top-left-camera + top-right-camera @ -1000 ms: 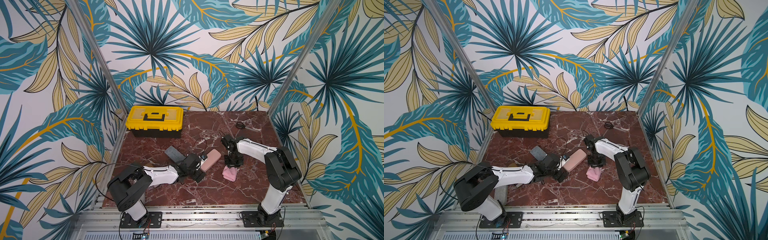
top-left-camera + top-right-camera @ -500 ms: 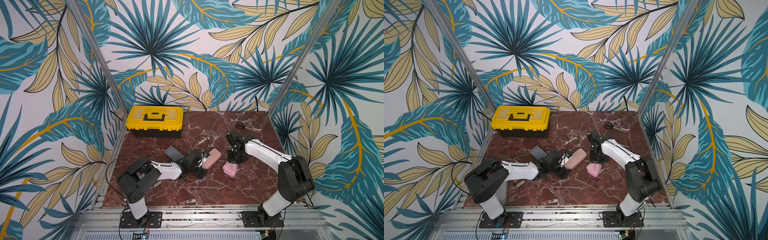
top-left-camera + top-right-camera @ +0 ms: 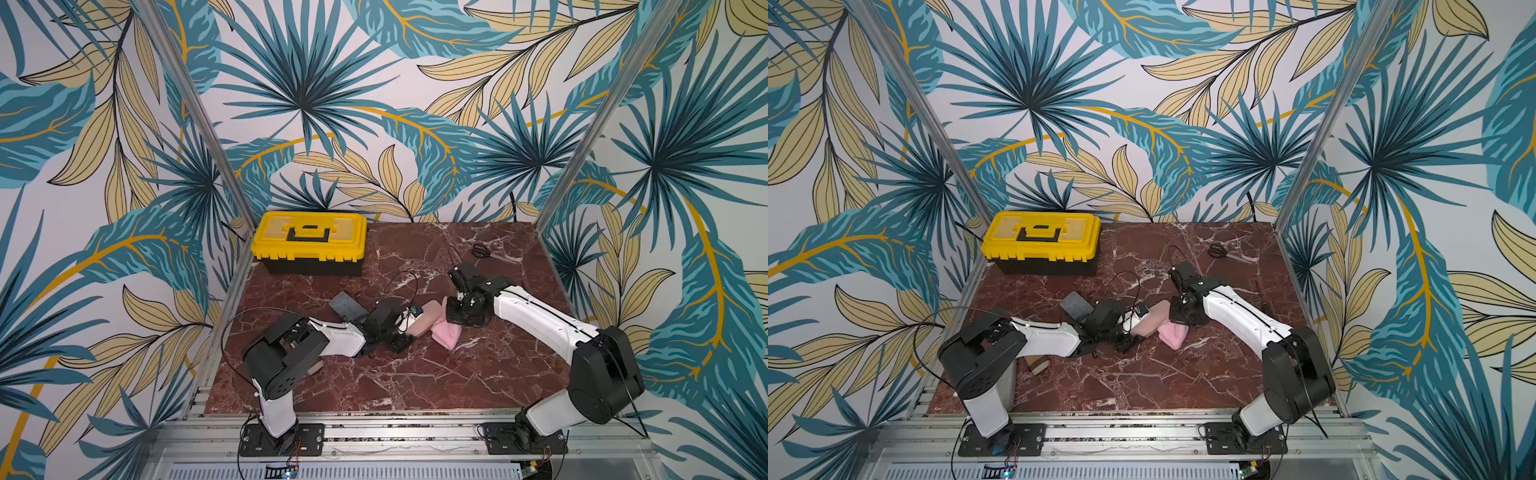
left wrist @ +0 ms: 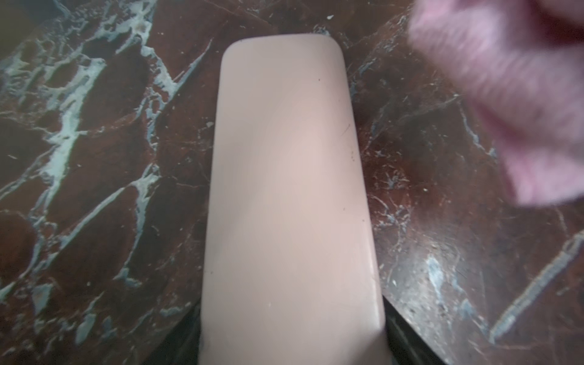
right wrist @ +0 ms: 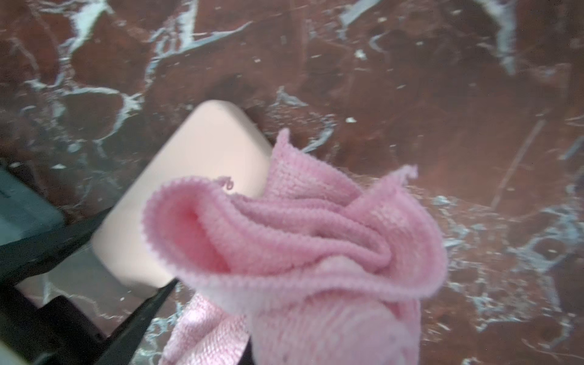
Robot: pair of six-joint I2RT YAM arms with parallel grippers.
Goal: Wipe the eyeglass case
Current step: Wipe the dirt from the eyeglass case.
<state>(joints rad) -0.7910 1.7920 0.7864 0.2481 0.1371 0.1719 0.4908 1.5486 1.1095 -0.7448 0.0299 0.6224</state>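
Clamping pink cloth (image 5: 316, 252), R pincer (image 3: 451, 319) has tips hidden; L pincer (image 3: 409, 330) straddles eyeglass case (image 4: 290, 189), grip unclear.

The beige-pink eyeglass case (image 4: 287, 189) lay flat on the dark red, white-veined marble counter (image 4: 104, 177). It stretched lengthwise away from the camera, with a few tiny specks on its smooth lid. A dark finger (image 4: 406, 331) sat just beside its near end. A blurred pink cloth (image 4: 518, 104) showed off to one side, bare marble between it and the case.
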